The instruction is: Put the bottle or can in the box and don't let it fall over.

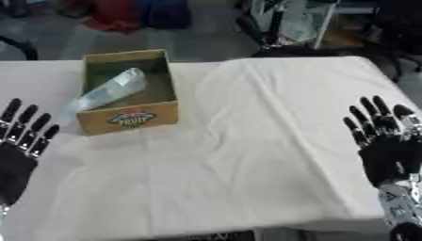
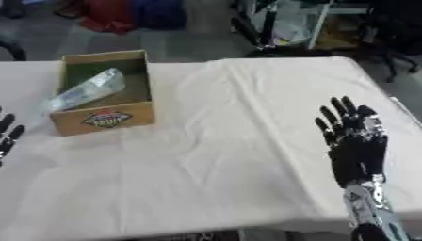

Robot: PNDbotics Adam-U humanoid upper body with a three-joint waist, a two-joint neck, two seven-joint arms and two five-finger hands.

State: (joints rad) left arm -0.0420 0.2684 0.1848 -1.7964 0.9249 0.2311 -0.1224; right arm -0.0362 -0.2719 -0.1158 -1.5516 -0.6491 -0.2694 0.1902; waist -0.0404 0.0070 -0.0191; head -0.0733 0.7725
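A clear plastic bottle [image 1: 109,90] lies tilted in the cardboard box [image 1: 132,120], its lower end sticking out over the box's left wall. The box stands at the table's back left and carries a fruit label on its front. My left hand [image 1: 18,141] hovers open at the lower left, fingers up, well in front of the box. My right hand [image 2: 354,141] stands open at the right side, fingers up, far from the box. Neither hand touches anything.
A white cloth [image 1: 247,141] covers the table, with wrinkles across the middle. Beyond the far edge are red and blue items [image 1: 136,14] on the floor and a white rack [image 1: 301,21].
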